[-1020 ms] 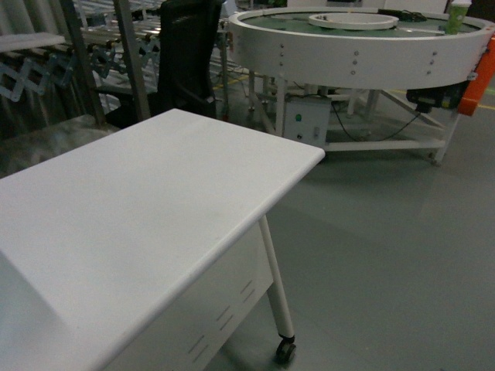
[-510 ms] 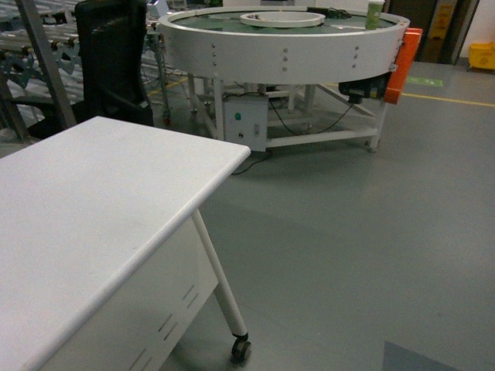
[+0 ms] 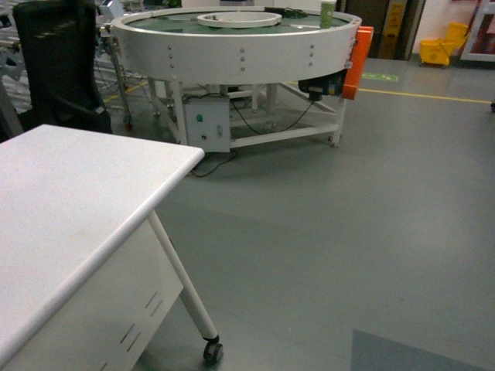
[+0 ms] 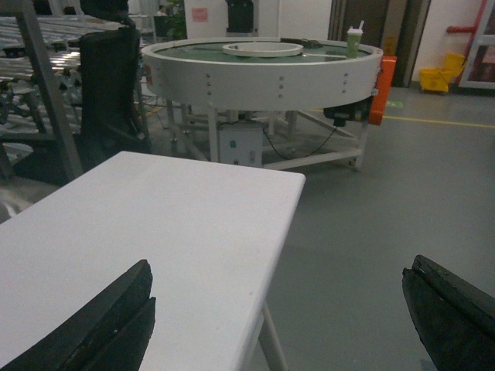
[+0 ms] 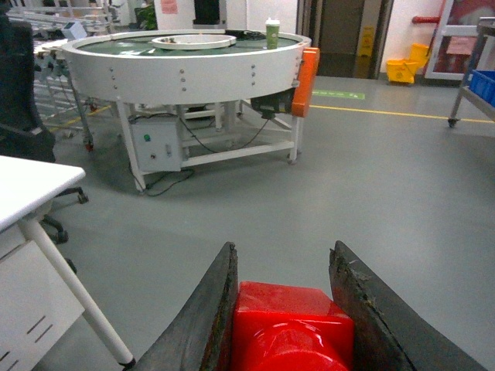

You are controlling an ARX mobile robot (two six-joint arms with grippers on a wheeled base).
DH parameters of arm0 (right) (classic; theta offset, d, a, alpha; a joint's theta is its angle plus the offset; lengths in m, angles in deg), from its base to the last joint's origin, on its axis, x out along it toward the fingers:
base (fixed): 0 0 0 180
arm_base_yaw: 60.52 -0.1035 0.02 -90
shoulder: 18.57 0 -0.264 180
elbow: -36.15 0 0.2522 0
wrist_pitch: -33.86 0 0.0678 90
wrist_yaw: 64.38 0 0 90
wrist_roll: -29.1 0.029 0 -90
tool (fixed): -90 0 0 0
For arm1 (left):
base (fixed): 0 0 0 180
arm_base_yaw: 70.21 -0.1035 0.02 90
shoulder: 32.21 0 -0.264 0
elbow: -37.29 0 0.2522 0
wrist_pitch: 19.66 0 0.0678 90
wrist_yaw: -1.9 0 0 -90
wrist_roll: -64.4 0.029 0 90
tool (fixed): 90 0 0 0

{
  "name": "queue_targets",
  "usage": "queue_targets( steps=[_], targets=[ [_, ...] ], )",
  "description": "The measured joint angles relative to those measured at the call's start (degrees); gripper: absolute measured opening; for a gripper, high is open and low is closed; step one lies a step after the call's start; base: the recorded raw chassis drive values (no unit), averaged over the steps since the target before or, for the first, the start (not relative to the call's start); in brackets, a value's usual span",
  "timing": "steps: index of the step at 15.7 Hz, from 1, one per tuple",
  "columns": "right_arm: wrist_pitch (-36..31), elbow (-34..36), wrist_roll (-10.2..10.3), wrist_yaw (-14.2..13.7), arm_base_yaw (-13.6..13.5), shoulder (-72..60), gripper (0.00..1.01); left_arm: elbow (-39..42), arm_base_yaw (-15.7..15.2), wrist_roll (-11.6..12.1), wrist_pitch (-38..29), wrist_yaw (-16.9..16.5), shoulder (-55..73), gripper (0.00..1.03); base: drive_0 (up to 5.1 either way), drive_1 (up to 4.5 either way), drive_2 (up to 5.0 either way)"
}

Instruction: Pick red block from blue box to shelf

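Note:
My right gripper (image 5: 283, 249) is shut on the red block (image 5: 291, 315). The glossy block sits squeezed between the two dark fingers, its round stud facing the camera, held above the grey floor. In the left wrist view my left gripper (image 4: 280, 265) stands wide open with nothing between its fingers, over the corner of a white table (image 4: 155, 232). The blue box is out of view. At the far right edge of the right wrist view only a corner of the steel shelf (image 5: 462, 91) shows, with a dark blue crate (image 5: 484, 83) on it. Neither gripper shows in the head view.
A white wheeled table (image 3: 69, 201) fills the left of the head view. Behind it stands a big round white conveyor (image 3: 232, 42) with a green cup (image 3: 328, 13) on it. A black chair (image 3: 58, 66) is at back left, a yellow mop bucket (image 3: 442, 45) at back right.
The head view has swung to the right: the white table and the round conveyor slid left in the frame, and the yellow mop bucket and more grey floor came into sight.

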Motion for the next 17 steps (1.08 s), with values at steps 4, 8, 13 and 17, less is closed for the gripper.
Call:
queue_targets(
  steps=[4,8,13,17],
  targets=[
    [0.0,0.0,0.0,0.0,-0.02,0.0,0.29,0.0,0.0,0.0,0.0,0.02,0.0,0.98,-1.6,-1.59,-1.6],
    [0.0,0.0,0.0,0.0,0.0,0.0,0.29,0.0,0.0,0.0,0.0,0.0,0.0,0.98,-1.6,-1.59,-1.6],
    [0.0,0.0,0.0,0.0,0.0,0.0,0.29,0.0,0.0,0.0,0.02,0.0,0.0,0.98,-1.6,-1.59,-1.6],
    [-0.02,0.0,0.0,0.0,0.0,0.0,0.29,0.0,0.04,0.0,0.0,0.0,0.0,0.98,-1.6,-1.59,-1.6]
  ],
)
